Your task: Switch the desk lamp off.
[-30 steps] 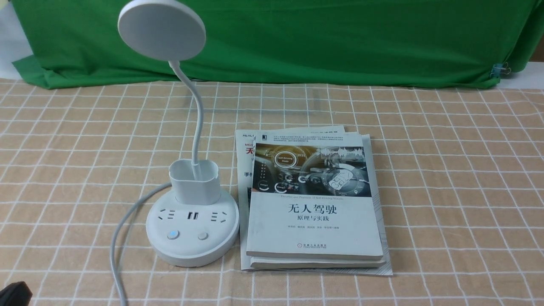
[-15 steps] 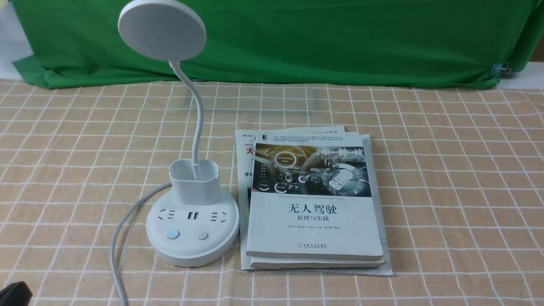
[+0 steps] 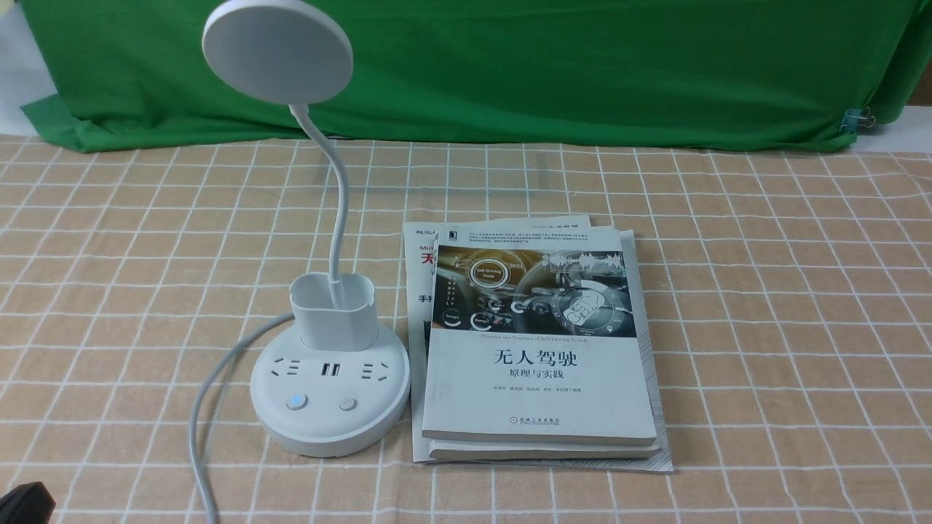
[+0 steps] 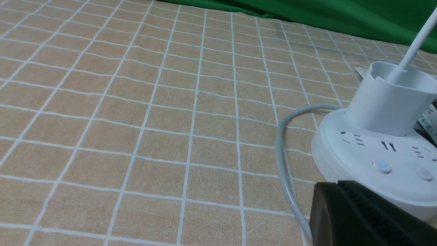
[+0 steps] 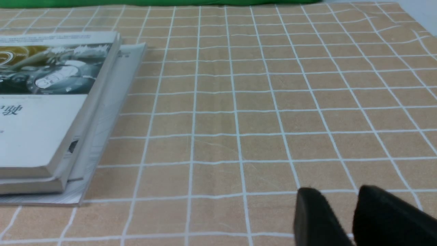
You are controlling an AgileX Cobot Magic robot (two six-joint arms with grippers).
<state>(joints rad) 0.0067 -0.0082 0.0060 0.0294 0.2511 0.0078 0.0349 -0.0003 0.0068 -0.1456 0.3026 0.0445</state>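
Observation:
The white desk lamp stands left of centre in the front view, with its disc head [image 3: 277,51], gooseneck [image 3: 336,196], cup [image 3: 333,311] and round base [image 3: 329,429]. The base has sockets and two buttons. The left button [image 3: 296,402] glows blue and the right button [image 3: 347,404] is plain. My left gripper [image 3: 25,503] only shows as a black tip at the bottom left corner. In the left wrist view the left gripper [image 4: 337,184] is shut and empty, just in front of the base [image 4: 341,160], near the blue-lit button [image 4: 381,166]. My right gripper [image 5: 336,194] has a small gap and is empty over bare cloth.
A stack of books [image 3: 539,349] lies right of the lamp base, touching it, and also shows in the right wrist view [image 5: 44,102]. The lamp's white cable [image 3: 200,422] curves off the base's left side toward the table's front edge. A green cloth [image 3: 582,73] hangs at the back.

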